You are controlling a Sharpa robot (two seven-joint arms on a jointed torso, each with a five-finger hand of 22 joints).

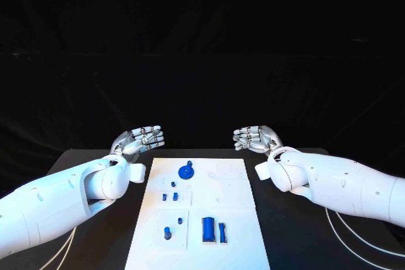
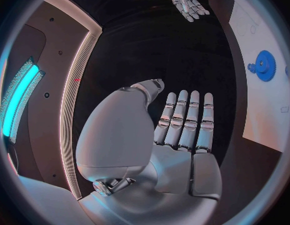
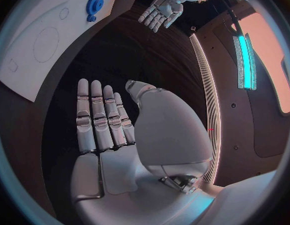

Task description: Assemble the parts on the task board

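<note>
Left robot hand point(image 1: 139, 139) and right robot hand point(image 1: 256, 138) raised, fingers extended, holding nothing.

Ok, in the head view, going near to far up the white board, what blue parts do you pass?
Near to far on the white board: the tall blue block with a slimmer bar beside it, then two small blue pegs, then the blue gear near the far end.

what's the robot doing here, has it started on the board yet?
Yes, and finished, by the look of it. Both hands are raised off the table, fingers spread and holding nothing: the left hand beyond the board's far left corner, the right hand beyond its far right. The task board lies between the arms with the blue parts on it set in place, a blue gear near the far end and a blue cylinder near the front.
</note>
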